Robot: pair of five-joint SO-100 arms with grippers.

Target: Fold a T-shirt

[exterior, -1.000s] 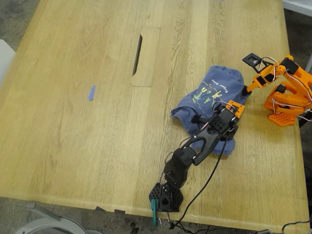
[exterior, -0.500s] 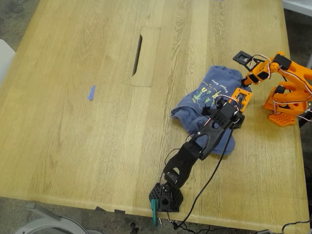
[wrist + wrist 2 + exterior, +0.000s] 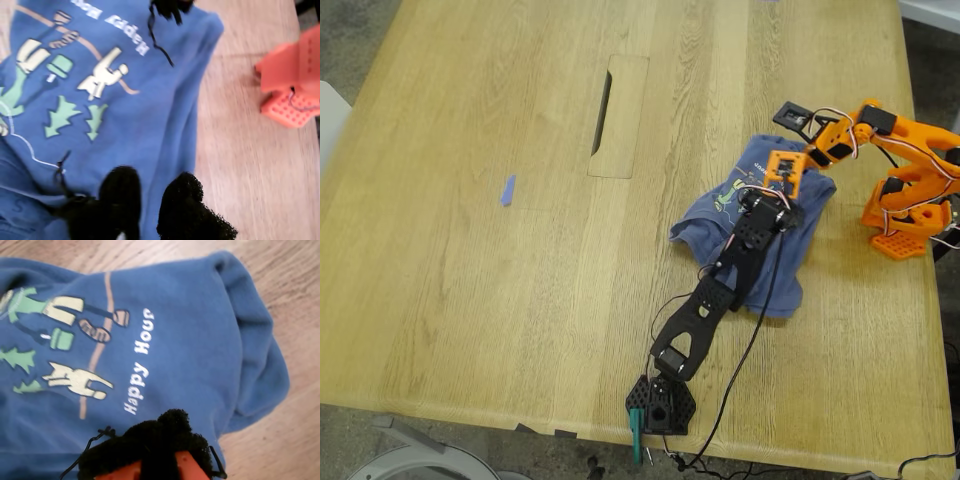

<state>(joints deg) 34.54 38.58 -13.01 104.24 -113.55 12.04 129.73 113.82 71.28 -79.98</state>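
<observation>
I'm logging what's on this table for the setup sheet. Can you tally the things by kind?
T-shirt: 1
Robot arms: 2, one black, one orange
Blue tape strip: 1
Total: 4

The T-shirt was blue-purple, printed with green, pale yellow and cream cartoon figures, a tan curved line and pale "Happy Hour" lettering. The worktop was light oak with straight grain. One arm was black, the other arm bright orange. A small strip of tape was blue.
</observation>
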